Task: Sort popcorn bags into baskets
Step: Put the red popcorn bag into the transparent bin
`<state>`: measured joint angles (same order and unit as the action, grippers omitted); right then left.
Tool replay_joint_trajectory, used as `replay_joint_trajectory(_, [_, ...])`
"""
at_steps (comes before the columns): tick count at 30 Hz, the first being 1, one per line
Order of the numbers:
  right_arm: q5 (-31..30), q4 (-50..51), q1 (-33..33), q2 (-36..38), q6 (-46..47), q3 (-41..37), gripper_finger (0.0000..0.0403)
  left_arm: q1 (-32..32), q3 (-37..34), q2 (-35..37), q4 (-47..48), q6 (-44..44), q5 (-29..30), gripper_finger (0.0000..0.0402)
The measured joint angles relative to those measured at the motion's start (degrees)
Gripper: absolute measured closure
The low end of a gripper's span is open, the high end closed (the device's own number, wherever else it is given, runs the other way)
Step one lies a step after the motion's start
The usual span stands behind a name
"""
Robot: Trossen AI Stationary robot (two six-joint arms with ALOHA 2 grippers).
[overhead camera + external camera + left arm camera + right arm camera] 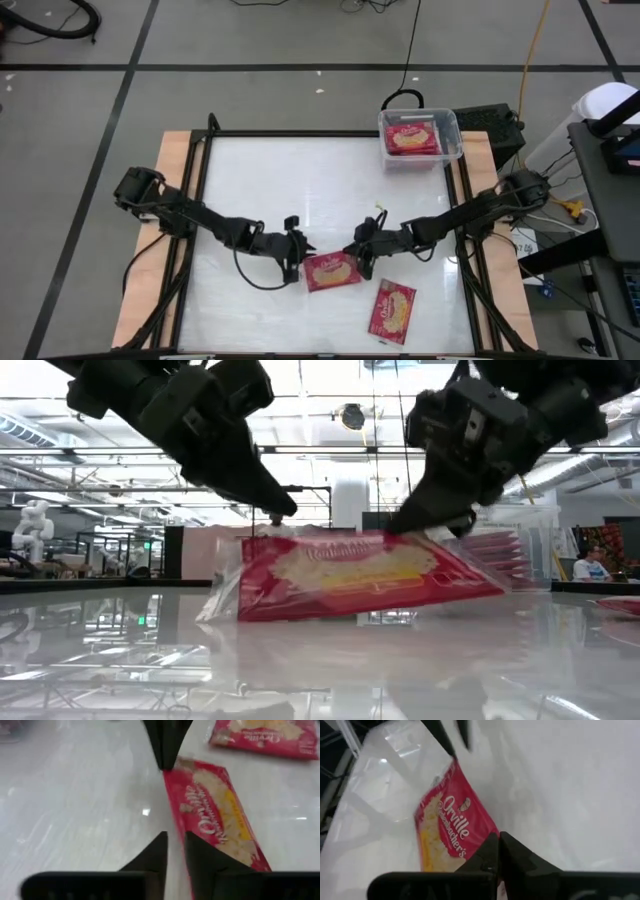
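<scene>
One red popcorn bag [332,271] lies picture side up at the middle of the table's near half, between my two grippers. The left gripper [300,260] is slightly open at its left end and the right gripper [357,256] shut at its right end. In the low view the bag [350,575] faces the camera, tilted, with both grippers at its upper edge. A second bag [394,310] lies flat nearer the near edge, to the right. The clear bin [451,122] stands at the far right corner with red bags [412,137] inside. My left gripper [175,856] is slightly open at the bag's left short end [181,837], slanting down from the table's left. My right gripper [498,851] pinches the bag's right short end [482,840] between two fingers, slanting down from the table's right. The bag sits tilted in the right gripper's hold; whether its lower edge [300,615] touches the table I cannot tell.
A black box [492,124] sits just beyond the bin, past the table's right edge. The white glossy tabletop [300,190] stretches bare between the grippers and the bin. A black frame rail [300,133] runs along the table's edges.
</scene>
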<state>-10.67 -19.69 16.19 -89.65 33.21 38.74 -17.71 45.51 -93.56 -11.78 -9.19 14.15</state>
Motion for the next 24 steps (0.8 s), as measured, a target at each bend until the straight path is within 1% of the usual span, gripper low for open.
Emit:
replay_joint_trajectory(2, [-1.54,0.37,0.02,1.35,-3.00,0.04,0.0402,0.51,-0.02,-0.04,-0.28,-0.60,-0.13,0.0303])
replay_joint_trajectory(4, [-2.83,1.26,-0.02,2.43,-5.09,0.00,0.0403,1.19,-0.02,0.00,-1.09,-2.81,-0.36,0.0263])
replay_joint_trajectory(7, [-4.57,1.65,-0.07,3.79,-5.65,0.00,0.0403,2.12,-0.02,-0.02,-1.56,-6.88,-0.90,0.0198])
replay_joint_trajectory(10, [-5.06,0.99,-0.06,4.60,-7.41,0.00,0.0403,2.61,-0.02,-0.02,-1.29,-8.51,-2.91,0.0142])
replay_joint_trajectory(13, [-7.23,0.35,-0.06,5.05,-10.60,0.00,0.0403,3.86,-0.02,-0.26,-0.09,-10.95,-3.60,0.0103])
replay_joint_trajectory(15, [-7.59,-0.30,-0.07,5.05,-12.92,0.02,0.0403,5.10,-0.02,-0.68,0.37,-11.81,-4.93,0.0090])
replay_joint_trajectory(17, [-7.61,-2.17,-0.07,5.03,-16.17,0.00,0.0403,5.94,-0.02,-1.08,-0.67,-11.44,-8.76,0.0090])
replay_joint_trajectory(19, [-8.35,-3.94,-0.04,5.07,-19.18,0.02,0.0403,6.35,-0.02,-1.09,-1.77,-10.13,-11.82,0.0110])
replay_joint_trajectory(21, [-9.57,-4.56,-0.04,5.07,-21.78,0.02,0.0403,6.52,-0.02,-1.09,-2.06,-7.77,-12.18,0.0148])
replay_joint_trajectory(24, [-10.32,-4.71,-0.12,5.42,-24.50,0.02,0.0403,6.68,-0.02,-1.09,-1.99,-2.64,-11.07,0.0229])
